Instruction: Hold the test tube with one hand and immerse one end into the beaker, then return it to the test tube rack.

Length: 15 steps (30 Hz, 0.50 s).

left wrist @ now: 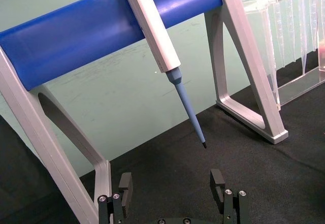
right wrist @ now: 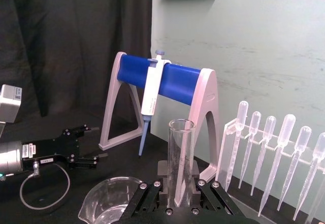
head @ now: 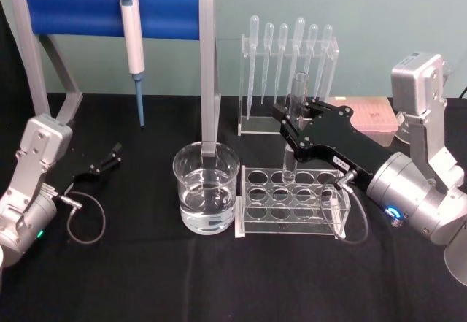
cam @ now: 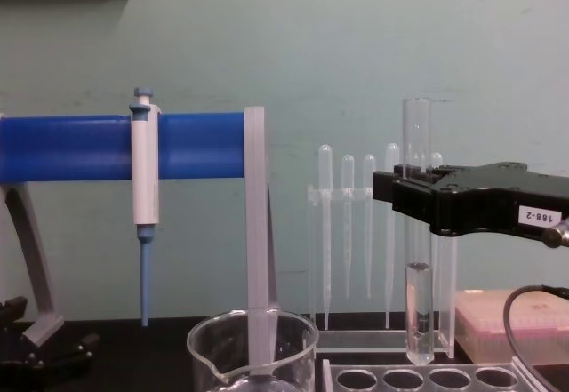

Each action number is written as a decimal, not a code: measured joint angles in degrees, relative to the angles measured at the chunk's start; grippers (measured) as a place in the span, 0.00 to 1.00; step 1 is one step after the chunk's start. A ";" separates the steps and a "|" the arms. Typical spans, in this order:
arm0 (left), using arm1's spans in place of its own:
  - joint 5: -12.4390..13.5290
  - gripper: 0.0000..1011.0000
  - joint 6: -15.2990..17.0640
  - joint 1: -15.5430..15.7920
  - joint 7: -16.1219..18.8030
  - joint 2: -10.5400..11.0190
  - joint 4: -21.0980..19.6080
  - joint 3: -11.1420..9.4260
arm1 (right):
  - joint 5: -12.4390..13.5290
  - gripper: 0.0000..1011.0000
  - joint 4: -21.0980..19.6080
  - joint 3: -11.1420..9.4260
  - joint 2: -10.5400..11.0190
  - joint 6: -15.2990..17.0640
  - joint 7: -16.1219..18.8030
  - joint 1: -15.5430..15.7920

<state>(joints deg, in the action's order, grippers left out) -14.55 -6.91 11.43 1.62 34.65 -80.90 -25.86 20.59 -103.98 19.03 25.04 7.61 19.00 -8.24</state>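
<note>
We hold the test tube (cam: 419,312) upright in the right gripper (cam: 416,192), its round bottom hanging just above the back row of the rack (head: 288,233) and touching nothing. From this alone we cannot tell whether the dip is done, so we judge the step as carrying the tube between the rack and the beaker (head: 179,172), which stands just beside the rack on our left with water in it. To do it well we should keep the tube plumb and lift it enough that its bottom passes over the beaker's rim and spout without a knock. We should then bring it down over the middle of the water, away from the glass wall, until only the lower end is under. If it is going back to the rack instead, we should centre the bottom over one hole before lowering and let go only once the tube rests in it. The grip is on smooth glass, so slow, steady moves seem wise. The right gripper's jaws are nearly closed, pressed on either side of the tube about halfway up, with the open rim well above them. Our left gripper (head: 109,158) hangs above the black table at the far left, jaws spread and holding nothing.
</note>
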 joint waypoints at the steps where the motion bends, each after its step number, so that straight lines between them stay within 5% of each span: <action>1: 0.00 0.99 0.00 0.00 0.00 0.00 0.00 0.00 | 0.00 0.22 0.00 0.00 0.00 0.01 0.00 0.00; 15: 0.00 0.99 0.00 0.00 0.00 0.00 0.00 0.00 | 0.00 0.22 0.00 0.00 0.00 0.05 0.00 0.00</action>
<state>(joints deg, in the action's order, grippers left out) -14.55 -6.91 11.43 1.62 34.65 -80.90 -25.86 20.59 -103.98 19.04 25.04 7.66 19.00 -8.24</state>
